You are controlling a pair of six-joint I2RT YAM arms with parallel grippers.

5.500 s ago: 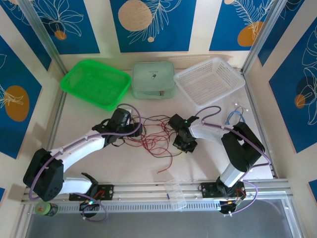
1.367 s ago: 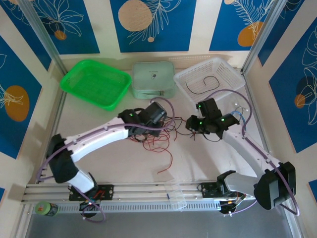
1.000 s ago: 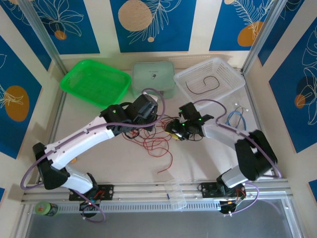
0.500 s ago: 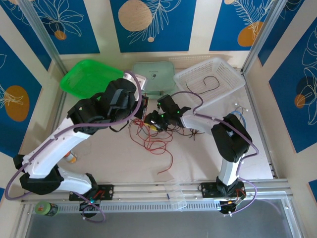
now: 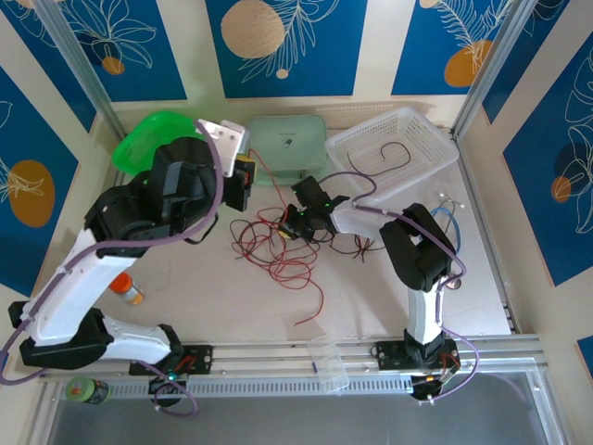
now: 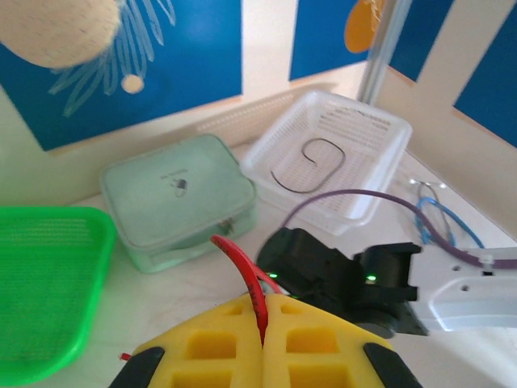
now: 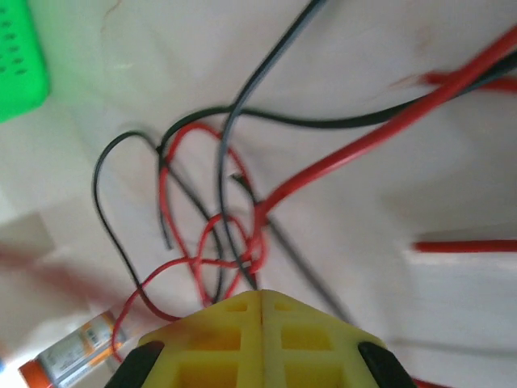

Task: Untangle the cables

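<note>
Cables lie tangled mid-table from above, one red strand slanting up-left to the left gripper. Left wrist: pads clenched on that strand, which rises up-left. Right wrist: right gripper pressed closed at a red-black knot; grasp unclear.

Overhead view: bright, even, diffuse light and sharp detail throughout, with only faint soft shadows on the pale counter. Left wrist view: bright and fairly clear, though the yellow left end effector at the bottom edge looks soft (it sits very close to the lens). Right wrist view: blurry, the cables smeared, worst at upper right and lower left, pale areas washed out.
</note>
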